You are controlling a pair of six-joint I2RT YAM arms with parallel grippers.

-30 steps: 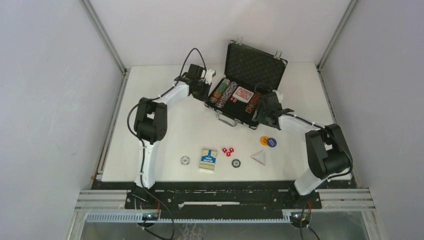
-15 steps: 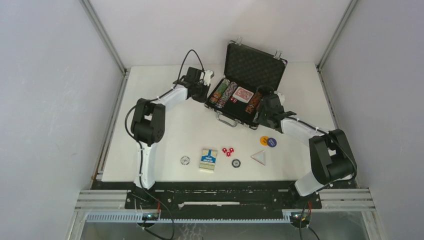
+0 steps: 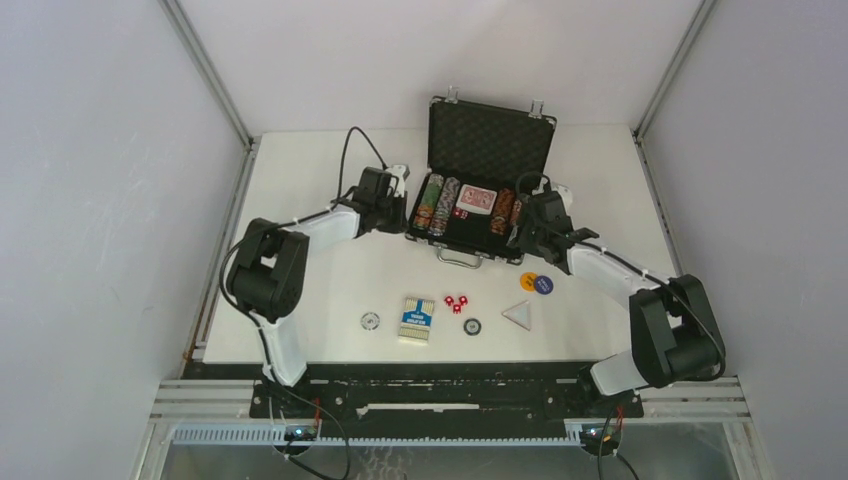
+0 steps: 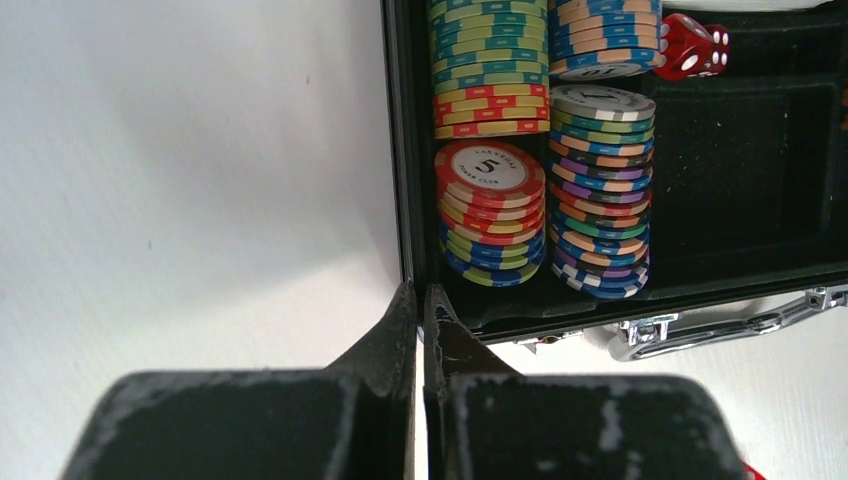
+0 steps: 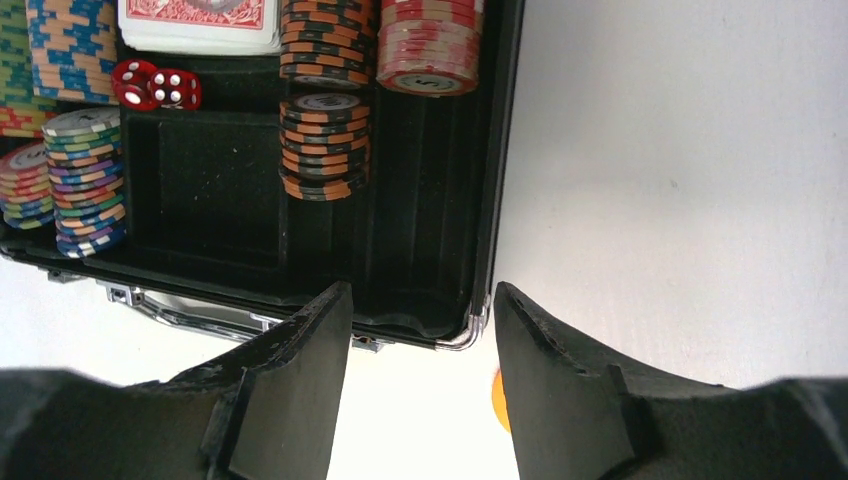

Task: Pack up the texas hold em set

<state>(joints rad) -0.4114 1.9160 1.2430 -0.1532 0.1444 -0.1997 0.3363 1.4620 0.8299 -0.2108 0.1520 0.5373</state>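
The black briefcase [image 3: 470, 238] lies open at the back middle, lid [image 3: 490, 135] upright. It holds poker chip stacks [image 4: 490, 205], red-backed cards [image 5: 195, 15] and red dice [image 5: 155, 85]. My left gripper [image 4: 420, 298] is shut, with nothing seen between its tips, at the case's near-left corner. My right gripper [image 5: 420, 305] stands open, with the case's near-right corner [image 5: 478, 335] between its fingers. On the table in front lie a blue card box [image 3: 417, 320], red dice [image 3: 456, 303], two loose chips [image 3: 371, 320], a triangle piece [image 3: 517, 315] and round orange and blue buttons [image 3: 537, 284].
The silver handle [image 3: 462, 259] sticks out of the case's near side towards the loose pieces. Grey walls and metal frame rails close in the white table [image 3: 300, 260] on the left, right and back.
The briefcase has swung from skewed to less skewed and shifted left. My left gripper has shut and that arm moved towards the front with the case.
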